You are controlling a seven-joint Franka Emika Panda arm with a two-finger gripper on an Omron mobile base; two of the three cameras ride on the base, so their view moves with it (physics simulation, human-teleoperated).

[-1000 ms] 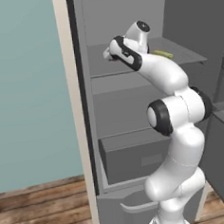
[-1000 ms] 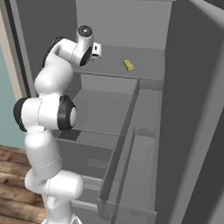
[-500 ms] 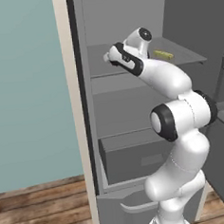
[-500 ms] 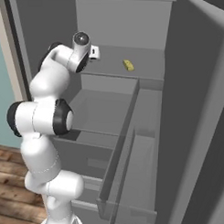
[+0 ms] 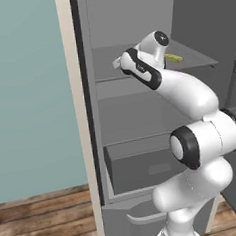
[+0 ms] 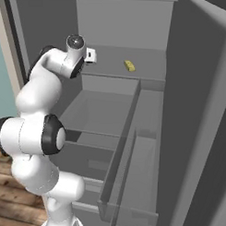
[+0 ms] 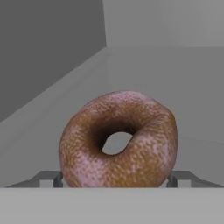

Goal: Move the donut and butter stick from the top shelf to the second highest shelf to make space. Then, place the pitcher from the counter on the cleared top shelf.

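From my seat, the hand camera shows the brown ring-shaped donut with its patchy pale pink glaze [image 7: 119, 141] standing tilted up on edge, right in front of the lens. The two dark finger tips [image 7: 48, 178] of the white arm's two-finger gripper [image 7: 116, 179] stand spread wide, one on either side of the donut's lower edge; it is clamped between them. The donut is held over the thin flat grey top shelf [image 7: 175, 87], close to its left side wall, with bare plate running back to the rear corner behind it.

In the right base view I see the hand at the front-left edge of that top shelf [image 6: 149, 65], and the small yellow butter stick [image 6: 130, 65] lies well apart to its right, about mid-depth, with open plate around it on all sides. The left base view shows the butter stick [image 5: 173, 58] just past the wrist, toward the right edge.

Below, the broader grey second highest shelf [image 6: 94, 112] is open from front edge to back wall.
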